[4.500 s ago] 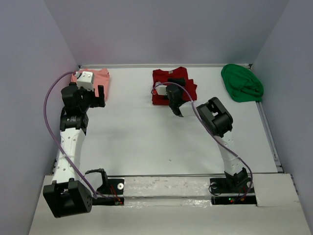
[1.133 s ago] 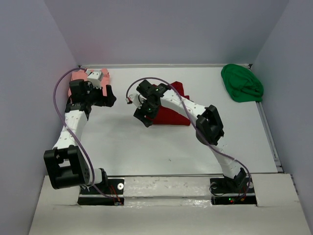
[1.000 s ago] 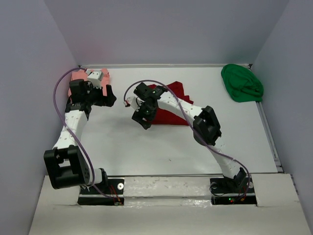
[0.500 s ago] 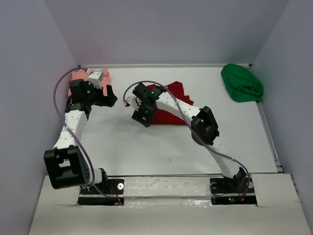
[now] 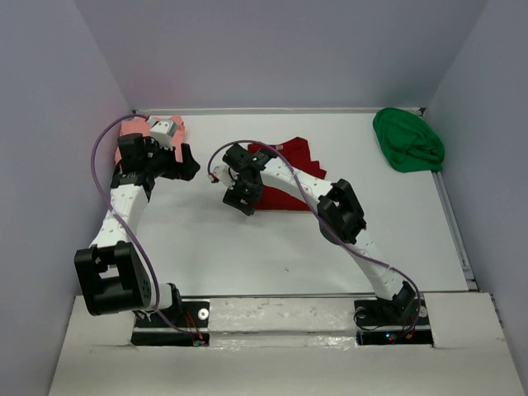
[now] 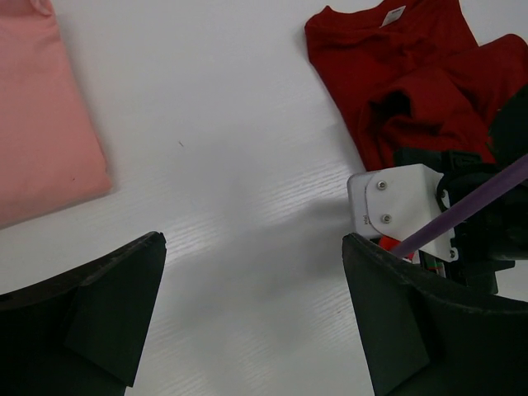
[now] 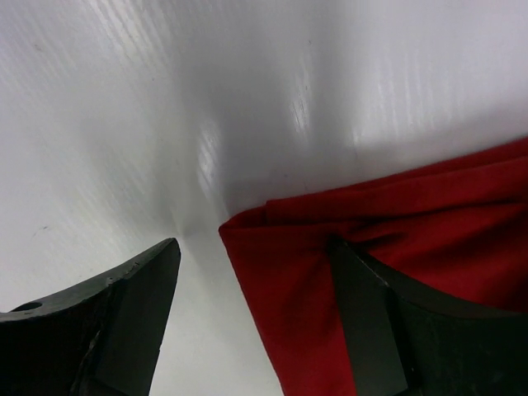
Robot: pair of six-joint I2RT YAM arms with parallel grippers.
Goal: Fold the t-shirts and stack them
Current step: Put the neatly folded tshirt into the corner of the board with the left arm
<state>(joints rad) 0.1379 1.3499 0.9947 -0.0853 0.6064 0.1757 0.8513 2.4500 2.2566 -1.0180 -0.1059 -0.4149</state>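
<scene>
Top external view: the red shirt (image 5: 293, 152) lies partly folded and rumpled at mid-table, toward the far side. The pink shirt (image 5: 134, 129) lies in the far-left corner and the green shirt (image 5: 406, 139) lies bunched in the far-right corner. All three are well apart, so no stack exists yet.

The right gripper (image 5: 240, 200) sits at the near-left corner of the red shirt. In the right wrist view its jaws are spread, one on each side of that corner. The cloth lies flat on the table (image 5: 247, 264) and is not pinched.

The left gripper (image 5: 188, 162) is spread wide and holds nothing. It hovers just beside the pink shirt's right edge, over bare table.

Key relation: the red shirt's bulk extends from the right gripper toward the right and the far side. The near edge runs off to the right from the corner. The right arm is plainly the nearer one; the left gripper is apart from this shirt.

Judgement: the coming move likely calls for closing on this corner, then carrying it across the shirt's body.
</scene>
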